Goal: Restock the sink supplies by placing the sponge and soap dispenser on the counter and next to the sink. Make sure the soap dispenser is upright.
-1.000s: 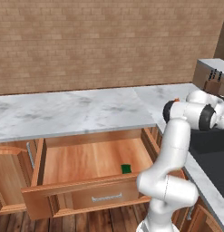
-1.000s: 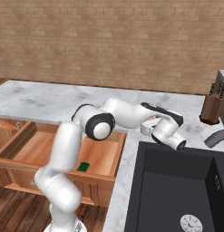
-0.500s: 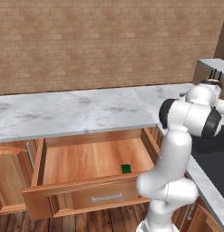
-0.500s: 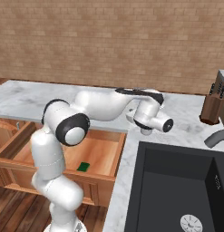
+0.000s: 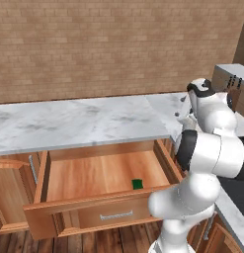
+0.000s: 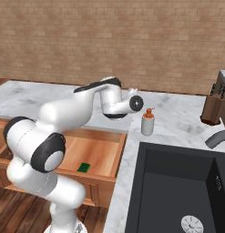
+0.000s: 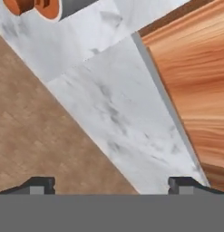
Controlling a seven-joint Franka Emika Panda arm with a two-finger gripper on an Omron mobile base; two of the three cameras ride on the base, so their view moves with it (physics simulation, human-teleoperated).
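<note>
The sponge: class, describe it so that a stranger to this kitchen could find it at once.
Below the marble counter an open wooden drawer juts out. The sponge lies flat on its floor near the front right corner, a tiny bright green block against the brown wood.

I see the counter point(image 5: 84, 121) as white-grey veined marble across the middle of the left base view, over reddish-brown wood cabinets point(image 5: 10, 197). The sponge point(image 5: 137, 184) is bright green in the orange-brown drawer point(image 5: 94, 175), lower centre. In the right base view, the soap dispenser point(image 6: 147, 123) is white with an orange-brown top, right of centre; the sink point(image 6: 177, 186) is dark grey-black, lower right. The wall point(image 6: 109, 41) is tan brick.
</note>
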